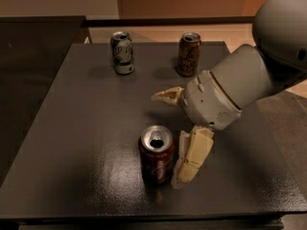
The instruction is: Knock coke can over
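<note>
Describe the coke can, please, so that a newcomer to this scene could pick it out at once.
On the dark table, look toward the near edge. The coke can stands upright there, beside the lower finger of the open gripper. It alone is dark red, unlike the green-and-white can and the brown can at the far side.

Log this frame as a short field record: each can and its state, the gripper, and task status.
coke can: upright, front centre of the table, top opened
gripper: open, just right of the coke can; lower finger alongside it, contact unclear
green-and-white can: upright, far left
brown can: upright, far right
task status: coke can not yet knocked over
</note>
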Controlling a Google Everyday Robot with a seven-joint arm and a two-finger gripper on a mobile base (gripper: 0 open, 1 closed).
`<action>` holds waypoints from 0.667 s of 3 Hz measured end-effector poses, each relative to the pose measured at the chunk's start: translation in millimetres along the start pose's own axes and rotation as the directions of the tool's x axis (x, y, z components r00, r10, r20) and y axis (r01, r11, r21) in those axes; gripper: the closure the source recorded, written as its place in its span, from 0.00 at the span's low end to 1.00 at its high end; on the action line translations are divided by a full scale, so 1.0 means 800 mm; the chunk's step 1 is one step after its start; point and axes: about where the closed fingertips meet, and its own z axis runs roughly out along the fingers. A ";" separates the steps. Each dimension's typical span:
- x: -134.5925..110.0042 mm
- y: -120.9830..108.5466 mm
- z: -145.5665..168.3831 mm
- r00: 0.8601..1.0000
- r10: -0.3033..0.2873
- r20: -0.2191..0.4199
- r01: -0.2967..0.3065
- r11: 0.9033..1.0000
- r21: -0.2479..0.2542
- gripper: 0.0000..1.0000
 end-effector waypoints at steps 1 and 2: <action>-0.004 0.005 0.011 1.000 -0.012 0.018 0.013 1.000 -0.025 0.00; -0.005 0.008 0.013 0.999 -0.018 0.034 0.019 0.999 -0.036 0.18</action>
